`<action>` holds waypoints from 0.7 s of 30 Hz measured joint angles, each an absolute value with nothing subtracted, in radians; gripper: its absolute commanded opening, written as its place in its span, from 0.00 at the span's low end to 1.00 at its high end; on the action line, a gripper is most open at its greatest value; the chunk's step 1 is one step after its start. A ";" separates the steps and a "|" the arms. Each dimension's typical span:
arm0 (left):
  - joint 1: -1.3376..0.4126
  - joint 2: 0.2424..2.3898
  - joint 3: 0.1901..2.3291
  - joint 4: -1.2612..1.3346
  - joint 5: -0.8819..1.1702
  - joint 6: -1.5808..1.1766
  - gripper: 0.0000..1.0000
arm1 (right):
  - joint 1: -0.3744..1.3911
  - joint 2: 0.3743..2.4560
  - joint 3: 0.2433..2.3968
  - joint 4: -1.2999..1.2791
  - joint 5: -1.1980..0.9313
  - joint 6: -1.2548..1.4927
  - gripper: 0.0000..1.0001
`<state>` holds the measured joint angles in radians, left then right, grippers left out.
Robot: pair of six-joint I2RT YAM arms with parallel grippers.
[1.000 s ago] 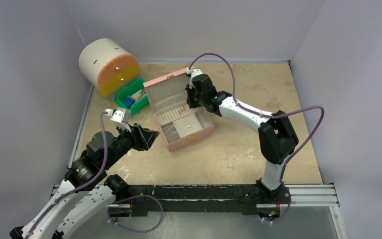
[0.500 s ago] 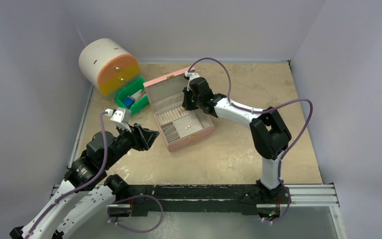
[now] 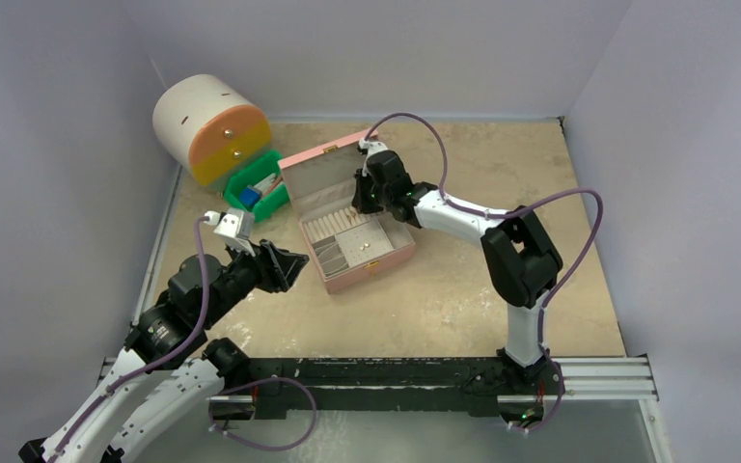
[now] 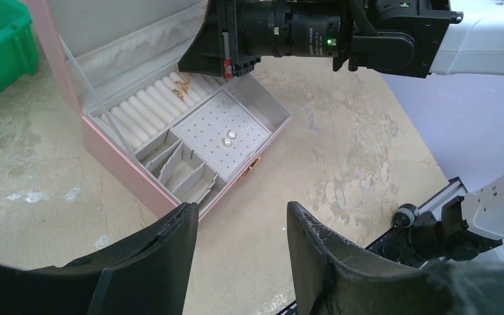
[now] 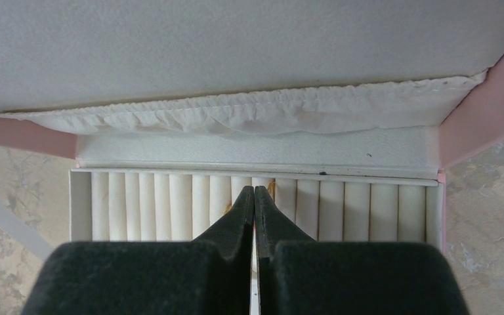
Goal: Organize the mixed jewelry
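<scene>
The pink jewelry box (image 3: 371, 264) lies open mid-table, its lid standing up behind it. In the left wrist view two gold rings (image 4: 181, 86) sit in the white ring rolls (image 4: 146, 107), and two small pale earrings (image 4: 228, 138) rest on the perforated pad. My right gripper (image 3: 360, 201) is shut, with its tips down on the ring rolls (image 5: 170, 203) near the lid. A bit of gold ring (image 5: 272, 189) shows just beside those tips (image 5: 254, 191); nothing shows between them. My left gripper (image 4: 243, 220) is open and empty, hovering over bare table in front of the box's left corner.
A cream and orange drawer cabinet (image 3: 210, 125) stands at the back left, with a green bin (image 3: 268, 196) of small items in front of it, next to the box lid (image 3: 320, 162). Grey walls close in both sides. The rail (image 3: 396, 371) runs along the near edge.
My right arm has shifted slightly left and lowered its gripper onto the ring rolls. The left arm and the box have not moved.
</scene>
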<state>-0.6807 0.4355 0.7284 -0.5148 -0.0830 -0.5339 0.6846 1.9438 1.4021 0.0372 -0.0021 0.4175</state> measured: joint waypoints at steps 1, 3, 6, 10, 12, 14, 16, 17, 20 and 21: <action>-0.681 0.435 0.728 -0.515 -0.083 -0.534 0.52 | 0.685 1.944 1.401 0.039 -0.002 0.419 0.00; -0.681 0.435 0.728 -0.516 -0.083 -0.534 0.52 | 0.685 1.944 1.394 0.046 -0.002 0.421 0.00; -0.681 0.435 0.728 -0.516 -0.083 -0.534 0.52 | 0.685 1.944 1.374 0.058 -0.002 0.426 0.00; -0.681 0.435 0.728 -0.518 -0.083 -0.534 0.52 | 0.685 1.944 1.343 0.070 -0.002 0.430 0.00; -0.681 0.435 0.728 -0.518 -0.083 -0.534 0.52 | 0.685 1.944 1.334 0.084 -0.002 0.432 0.00; -0.681 0.435 0.728 -0.518 -0.083 -0.534 0.52 | 0.685 1.944 1.332 0.089 -0.002 0.434 0.00; -0.681 0.435 0.728 -0.518 -0.083 -0.534 0.52 | 0.685 1.944 1.327 0.097 -0.002 0.435 0.00; -0.681 0.435 0.728 -0.518 -0.083 -0.534 0.52 | 0.685 1.944 1.325 0.099 -0.002 0.436 0.00; -0.681 0.435 0.728 -0.518 -0.083 -0.534 0.52 | 0.685 1.942 1.323 0.103 -0.002 0.437 0.00; -0.681 0.435 0.728 -0.518 -0.083 -0.534 0.52 | 0.685 1.939 1.322 0.103 -0.002 0.438 0.00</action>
<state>-0.6807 0.4355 0.7284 -0.5182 -0.0830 -0.5339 0.6846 1.9392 1.3224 0.1028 -0.0025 0.4377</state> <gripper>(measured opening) 0.516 0.004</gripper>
